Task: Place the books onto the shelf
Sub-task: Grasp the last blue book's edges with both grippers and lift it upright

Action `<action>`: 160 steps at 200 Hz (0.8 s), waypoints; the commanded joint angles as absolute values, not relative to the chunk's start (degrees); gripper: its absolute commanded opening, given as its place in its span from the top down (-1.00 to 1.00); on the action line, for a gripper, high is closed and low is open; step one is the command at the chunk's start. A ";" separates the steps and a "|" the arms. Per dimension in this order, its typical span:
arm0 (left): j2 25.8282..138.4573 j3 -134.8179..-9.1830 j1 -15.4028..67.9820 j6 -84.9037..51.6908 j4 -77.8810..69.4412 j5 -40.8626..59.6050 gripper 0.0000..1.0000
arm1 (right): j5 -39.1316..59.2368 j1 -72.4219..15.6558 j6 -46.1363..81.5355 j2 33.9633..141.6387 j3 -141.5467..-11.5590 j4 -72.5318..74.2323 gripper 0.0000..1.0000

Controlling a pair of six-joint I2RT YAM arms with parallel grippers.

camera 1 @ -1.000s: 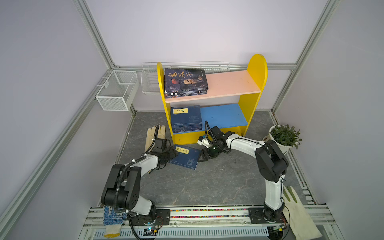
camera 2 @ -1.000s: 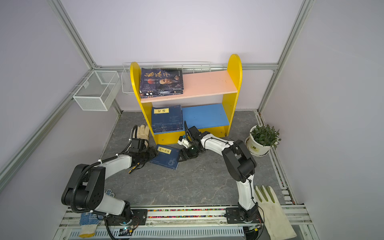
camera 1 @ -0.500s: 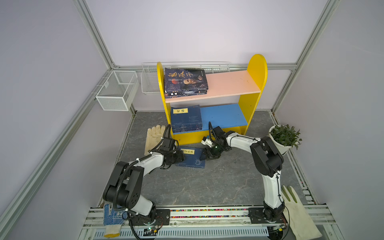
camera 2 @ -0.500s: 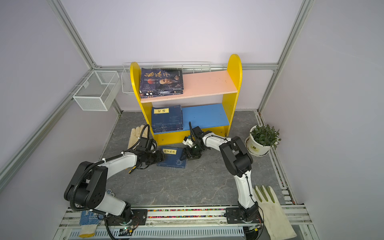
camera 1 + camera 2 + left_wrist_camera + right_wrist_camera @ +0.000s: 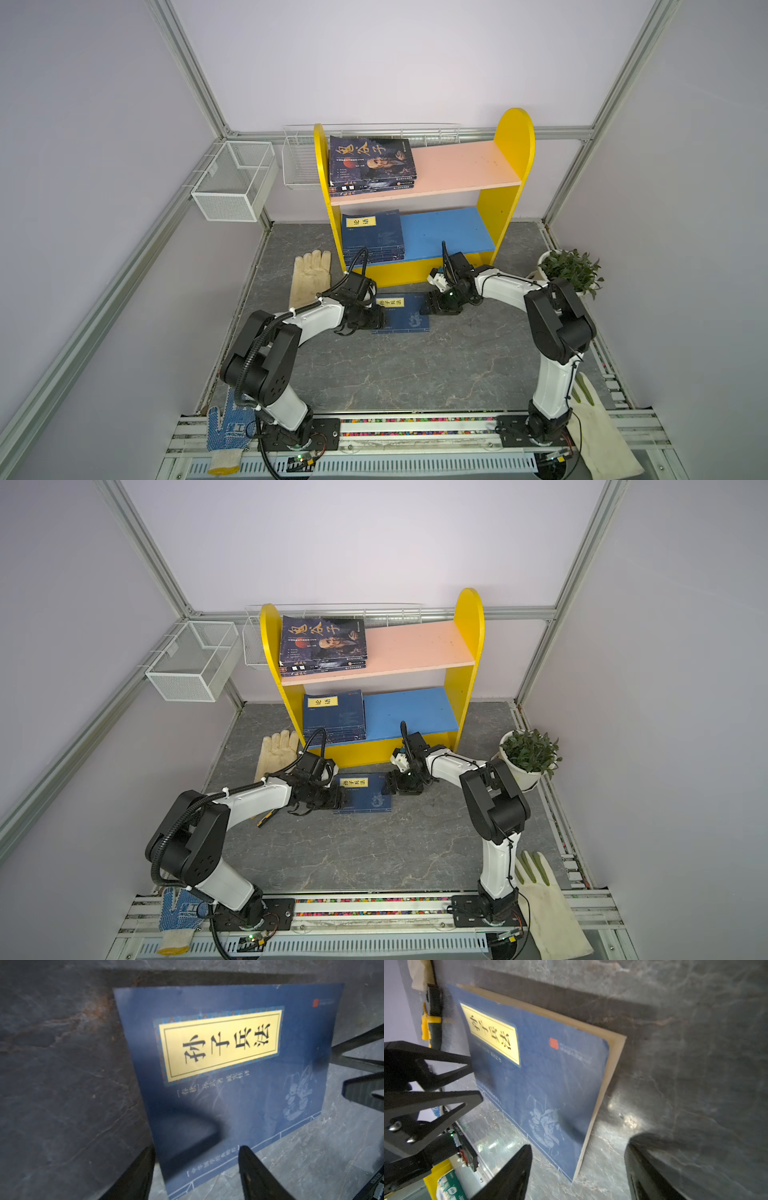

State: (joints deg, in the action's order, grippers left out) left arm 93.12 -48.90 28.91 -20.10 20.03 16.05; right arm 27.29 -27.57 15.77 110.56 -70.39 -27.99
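While left pincer and right pincer stand spread, yellow-labelled navy book, lying flat.

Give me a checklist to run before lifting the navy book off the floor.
1. Book lying flat on the floor: ok.
2. Left gripper open at the book's edge: ok.
3. Right gripper open at the opposite edge: ok.
4. Book gripped by either arm: not ok, neither has closed on it.
5. Fingers touching the book: cannot tell.
6. Shelf: bare room on its blue lower board beside the stack of books: ok.
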 commanded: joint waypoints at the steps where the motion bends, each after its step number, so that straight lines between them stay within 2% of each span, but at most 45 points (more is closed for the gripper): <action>1: 94.58 -50.32 28.91 -18.81 21.73 13.88 -0.29 | 30.52 -28.90 12.83 110.25 -68.68 -29.71 -0.47; 43: 96.94 -52.03 29.52 -17.95 23.03 15.25 -0.26 | 36.81 -30.27 11.86 112.81 -71.86 -30.23 -0.42; 100: 96.34 -53.65 29.88 -16.64 23.29 21.50 -0.24 | 43.45 -28.39 17.32 105.25 -70.23 -22.15 -0.26; 124: 96.02 -53.88 29.88 -16.35 22.69 22.74 -0.24 | 44.20 -28.39 18.03 103.41 -70.29 -21.00 -0.11; 160: 94.84 -53.57 29.81 -16.03 21.62 24.53 -0.24 | 43.87 -28.44 17.89 103.01 -69.92 -20.87 0.33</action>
